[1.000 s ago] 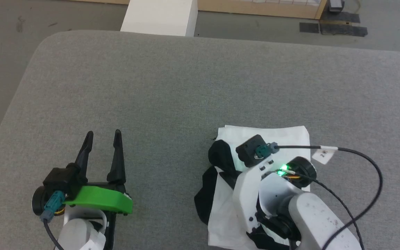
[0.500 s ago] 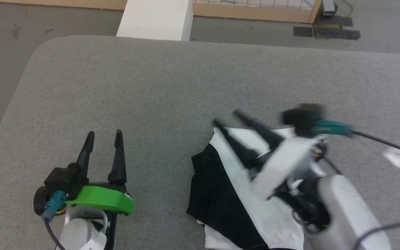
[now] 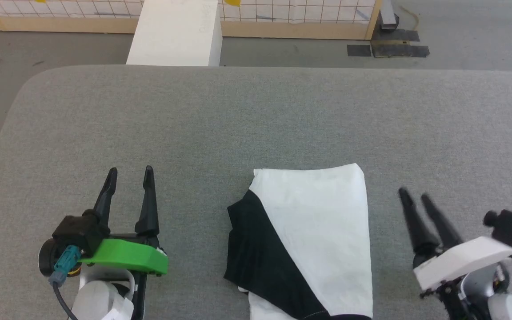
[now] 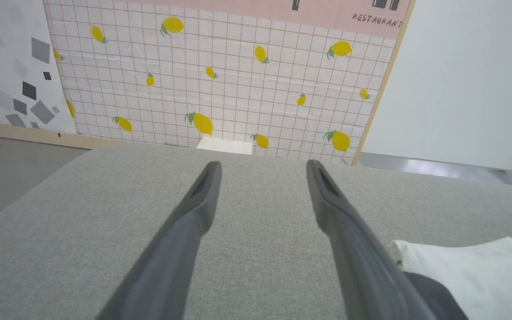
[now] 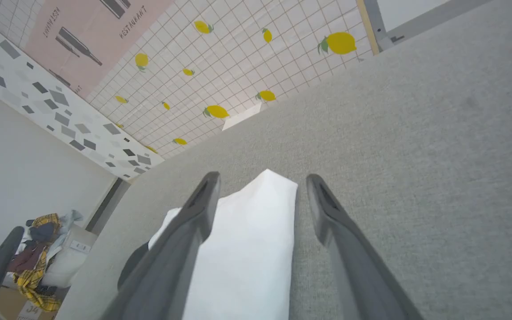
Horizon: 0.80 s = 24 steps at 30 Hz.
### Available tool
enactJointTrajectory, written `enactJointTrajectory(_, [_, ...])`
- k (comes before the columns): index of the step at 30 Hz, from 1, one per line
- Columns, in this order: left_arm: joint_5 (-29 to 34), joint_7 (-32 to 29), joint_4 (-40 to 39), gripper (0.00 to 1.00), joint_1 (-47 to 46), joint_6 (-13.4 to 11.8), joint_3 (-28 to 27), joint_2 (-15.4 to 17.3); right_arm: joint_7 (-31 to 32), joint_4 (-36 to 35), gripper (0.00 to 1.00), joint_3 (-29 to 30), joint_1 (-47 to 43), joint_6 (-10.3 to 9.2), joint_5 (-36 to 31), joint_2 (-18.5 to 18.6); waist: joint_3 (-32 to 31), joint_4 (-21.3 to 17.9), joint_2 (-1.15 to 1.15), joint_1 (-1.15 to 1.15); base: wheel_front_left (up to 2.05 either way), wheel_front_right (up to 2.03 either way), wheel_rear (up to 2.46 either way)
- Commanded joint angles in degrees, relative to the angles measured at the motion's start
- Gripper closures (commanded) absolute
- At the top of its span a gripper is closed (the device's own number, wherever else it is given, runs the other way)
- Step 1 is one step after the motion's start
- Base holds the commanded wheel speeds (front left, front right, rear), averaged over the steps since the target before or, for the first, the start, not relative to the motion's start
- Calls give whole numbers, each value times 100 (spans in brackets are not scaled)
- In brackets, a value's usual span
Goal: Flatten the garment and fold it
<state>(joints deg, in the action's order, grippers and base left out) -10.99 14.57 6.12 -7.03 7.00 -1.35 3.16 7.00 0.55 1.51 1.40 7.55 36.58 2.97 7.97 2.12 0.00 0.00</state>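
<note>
The folded T-shirt [image 3: 322, 222] lay on the grey surface [image 3: 238, 115] near its front edge, between the two arms. Its near end was cut off by the bottom of the head view. A black sleeve lay slantwise over its left part and the rest was white. The right arm looked slightly blurred there. In the left wrist view, one finger covered part of the shirt's corner. The right wrist view looked along the shirt's white length and took in a heap of clothes [image 5: 38, 249] at the lower left. The left claw [image 3: 130, 171] stood apart and empty above the bare surface, well left of the shirt. The right claw [image 3: 413, 194] was also parted and held nothing, just right of the shirt.
</note>
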Motion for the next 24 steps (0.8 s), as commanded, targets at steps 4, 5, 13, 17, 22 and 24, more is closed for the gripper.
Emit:
enactJointTrajectory(4, [84,42,-57,0,14,21,-25,-24,427,445,0,-139,-82,-6,419,-9,71,-27,0,0,0,0,0])
enactJointTrajectory(5, [84,42,-66,0,8,22,-24,-25,538,555,0,-198,-66,-6,434,-9,87,-23,0,0,0,0,0])
enactJointTrajectory(13, [77,43,-79,0,-61,27,-14,-26,1300,1498,0,-701,325,-6,704,-9,200,59,0,0,0,0,0])
enactJointTrajectory(17, [77,43,-79,0,-61,27,-37,-27,1536,1794,8,-873,507,-6,577,-9,214,59,0,0,0,0,0])
enactJointTrajectory(22, [74,43,-106,0,-21,3,-97,-27,1934,1816,100,-1096,694,-6,-14,-9,216,-43,0,0,0,0,0])
enactJointTrajectory(24, [82,43,-139,0,0,-10,-133,-27,2171,1678,100,-1187,811,-6,-809,6,230,-144,0,0,0,0,0])
